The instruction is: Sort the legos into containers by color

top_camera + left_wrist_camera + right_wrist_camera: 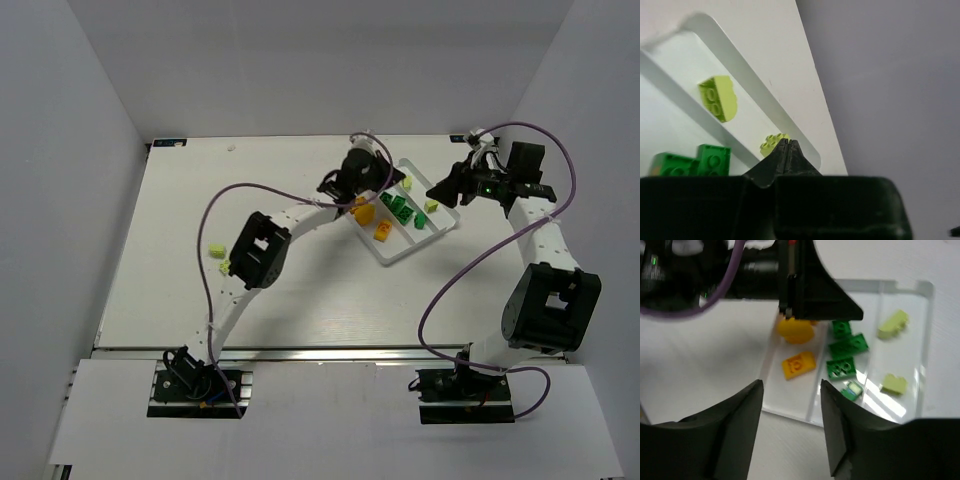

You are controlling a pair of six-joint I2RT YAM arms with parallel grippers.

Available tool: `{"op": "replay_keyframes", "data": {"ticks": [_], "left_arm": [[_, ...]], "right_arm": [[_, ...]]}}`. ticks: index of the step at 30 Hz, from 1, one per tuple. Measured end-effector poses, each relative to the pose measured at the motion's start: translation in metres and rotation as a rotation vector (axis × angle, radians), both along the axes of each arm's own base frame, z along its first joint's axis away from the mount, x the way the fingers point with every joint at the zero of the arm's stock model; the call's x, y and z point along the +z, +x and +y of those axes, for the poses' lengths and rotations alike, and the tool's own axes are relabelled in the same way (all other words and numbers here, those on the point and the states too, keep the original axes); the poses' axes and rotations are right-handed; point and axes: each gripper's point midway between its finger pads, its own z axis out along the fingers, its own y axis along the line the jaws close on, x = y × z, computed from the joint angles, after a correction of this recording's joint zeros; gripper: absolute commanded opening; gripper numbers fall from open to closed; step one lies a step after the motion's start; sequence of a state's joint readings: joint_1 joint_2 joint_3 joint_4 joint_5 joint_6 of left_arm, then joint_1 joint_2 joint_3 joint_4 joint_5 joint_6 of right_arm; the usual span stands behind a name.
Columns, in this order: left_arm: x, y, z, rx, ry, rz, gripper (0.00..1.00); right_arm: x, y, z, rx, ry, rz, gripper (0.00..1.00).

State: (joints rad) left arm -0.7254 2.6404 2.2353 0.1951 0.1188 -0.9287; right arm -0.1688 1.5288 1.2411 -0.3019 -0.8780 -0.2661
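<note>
On my top view the white surface (330, 290) carries everything. The left arm (255, 250) stretches far out to the tray (395, 258), which sits skewed at the right rear. The right arm (550, 300) is folded up on the tray's right.

The left jaws hang over the pale bricks' side of the tray. They are pressed together, fingertips (789, 146) meeting, and I can see nothing between them. The right jaws are spread wide with the fingers (735, 430) well apart and nothing in them, just off the tray's right edge.

The compartment nearest the left arm holds a round orange piece (796, 331) and an orange brick (799, 364). From the right wrist view the left jaws' tip sits well to the right of the round one, past the back end of the green bricks. The middle compartment holds three green bricks (841, 367) close together, plus a small piece (852, 390) that shows both green and pale. The third compartment holds two pale bricks (893, 324), apart from each other. Two loose bricks (215, 248), also pale, lie on the surface well left of the tray, just beside the left arm's elbow.
</note>
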Motion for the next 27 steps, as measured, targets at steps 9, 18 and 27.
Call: {"op": "replay_keyframes", "data": {"ticks": [9,18,27], "left_arm": [[0.169,0.002,0.27,0.387,0.166,-0.041,0.62],[0.182,-0.141,0.473,0.855,0.469,0.142,0.9],[0.175,-0.256,0.534,1.044,0.568,0.243,0.98]], "right_arm": [[0.007,-0.049,0.098,0.509,-0.062,-0.22,0.46],[-0.071,-0.11,0.272,0.899,-0.235,-0.181,0.67],[-0.144,-0.1,0.401,0.823,-0.375,-0.047,0.82]]}}
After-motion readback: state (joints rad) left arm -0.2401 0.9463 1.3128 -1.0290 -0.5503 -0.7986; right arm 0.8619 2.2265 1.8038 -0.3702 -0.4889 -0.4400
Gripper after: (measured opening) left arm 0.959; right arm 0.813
